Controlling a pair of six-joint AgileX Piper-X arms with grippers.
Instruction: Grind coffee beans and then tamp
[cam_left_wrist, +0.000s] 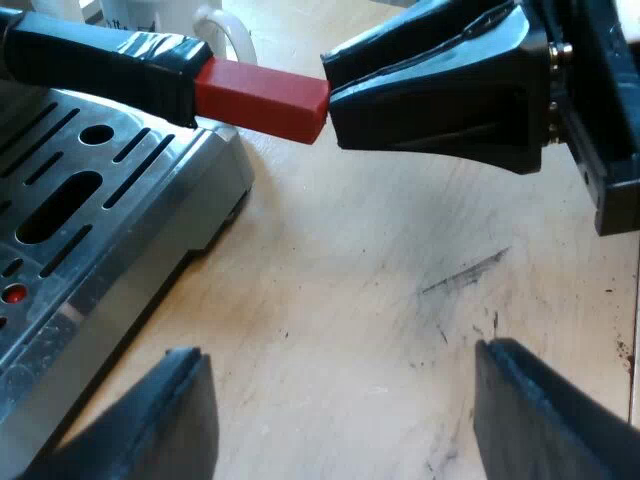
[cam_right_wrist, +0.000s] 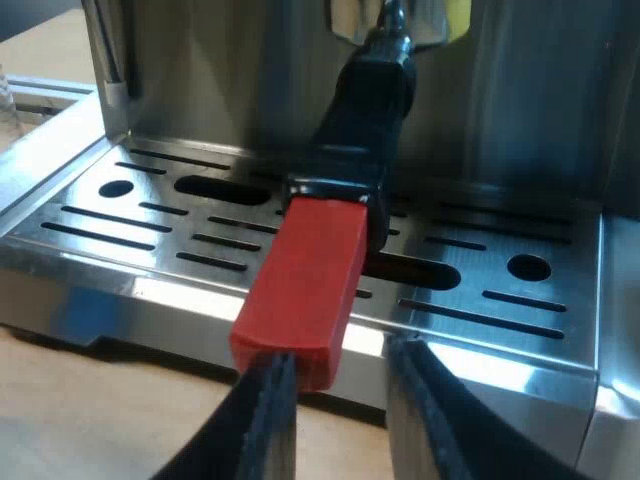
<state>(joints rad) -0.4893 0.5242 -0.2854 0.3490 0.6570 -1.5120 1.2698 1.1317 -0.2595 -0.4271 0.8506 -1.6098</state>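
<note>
Pre-grind grasp: right gripper (cam_right_wrist: 340, 355), fingers spread, is just in front of dark handle's red block end (cam_right_wrist: 300, 280) at twelve o'clock, needing closure.

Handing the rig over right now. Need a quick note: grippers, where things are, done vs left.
Left gripper: open, holding nothing, over the table beside the drip tray.
Right gripper: open, fingertips at the tip of the red end, not clamped on it.
The handle sticks out from the espresso machine over the drip tray. The mug stands on the table beyond the handle.
Done: no sign of grinding or tamping.
Left: grip the handle, grind, tamp.
</note>
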